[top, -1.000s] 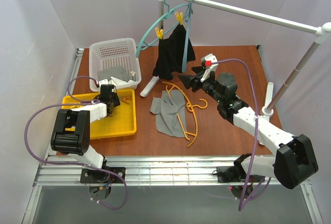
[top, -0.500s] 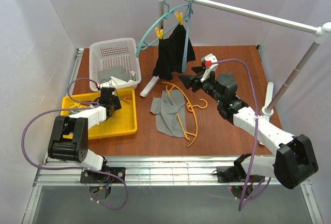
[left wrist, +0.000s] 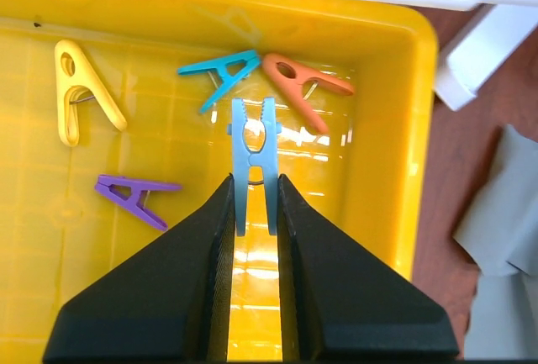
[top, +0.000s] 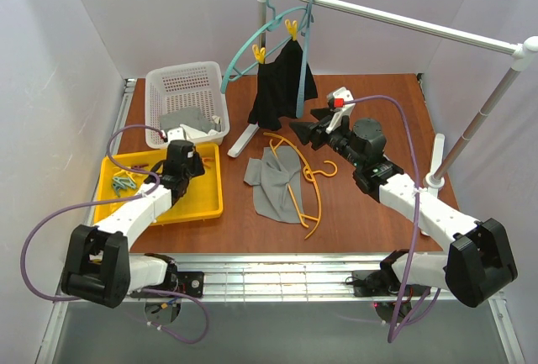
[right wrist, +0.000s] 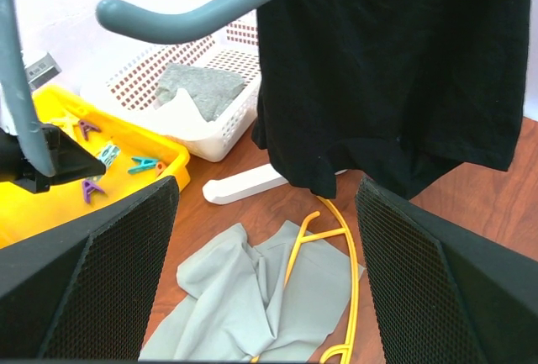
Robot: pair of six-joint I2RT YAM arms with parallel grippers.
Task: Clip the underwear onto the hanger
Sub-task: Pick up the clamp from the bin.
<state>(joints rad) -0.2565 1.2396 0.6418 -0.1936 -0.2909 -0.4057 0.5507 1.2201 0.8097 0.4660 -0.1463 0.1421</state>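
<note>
Left hand (left wrist: 255, 182) shifted, pinching blue clothespin (left wrist: 255, 139) over tray (left wrist: 424, 129).

Left arm stretched toward 1 o'clock, left end effector (left wrist: 252, 187) pinching a blue peg (left wrist: 252, 133); right arm stretched toward 10 o'clock, right end effector (top: 309, 127) spread wide.

Three hangers (top: 319, 204), one basket (top: 187, 71), one tray (top: 197, 211)

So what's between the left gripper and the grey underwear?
From the left gripper to the underwear: only the yellow tray's right wall, then bare table, seen in the top view.
</note>
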